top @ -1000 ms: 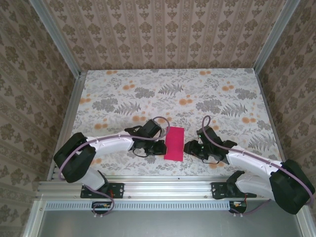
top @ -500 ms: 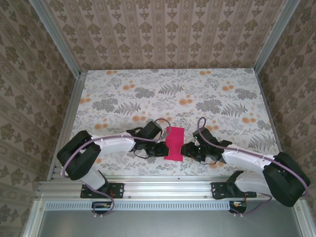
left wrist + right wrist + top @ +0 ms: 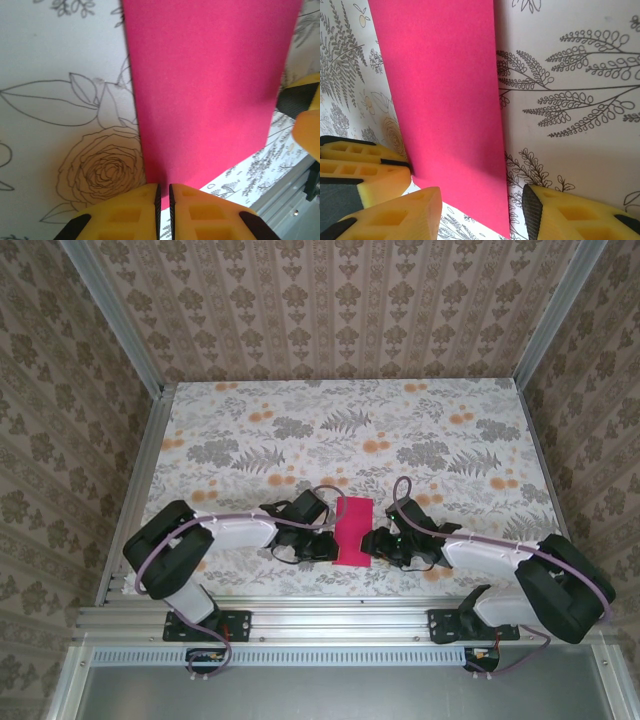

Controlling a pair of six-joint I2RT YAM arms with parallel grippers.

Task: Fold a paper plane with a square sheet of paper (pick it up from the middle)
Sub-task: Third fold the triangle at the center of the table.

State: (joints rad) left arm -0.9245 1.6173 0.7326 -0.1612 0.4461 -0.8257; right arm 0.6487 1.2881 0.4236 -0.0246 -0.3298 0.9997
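The square sheet of paper point(image 3: 352, 530), bright magenta, lies as a narrow upright rectangle on the floral table between my two grippers. My left gripper point(image 3: 328, 545) is at its near-left edge. In the left wrist view the yellow jaws point(image 3: 163, 192) stand almost together, with the paper point(image 3: 210, 85) running into the thin gap. My right gripper point(image 3: 378, 543) is at the paper's right side. In the right wrist view it point(image 3: 480, 210) stands open, straddling the near-right corner of the paper point(image 3: 445, 100), whose right edge sits slightly raised. The left fingers point(image 3: 365, 170) show beyond it.
The floral table cover point(image 3: 340, 430) stretches away behind the paper. Patterned walls close in the back and both sides. The metal rail point(image 3: 330, 620) runs along the near edge, just in front of the grippers.
My right gripper has moved left, up to the paper's right edge. The left gripper has come down slightly at the left edge. The paper stays in place.
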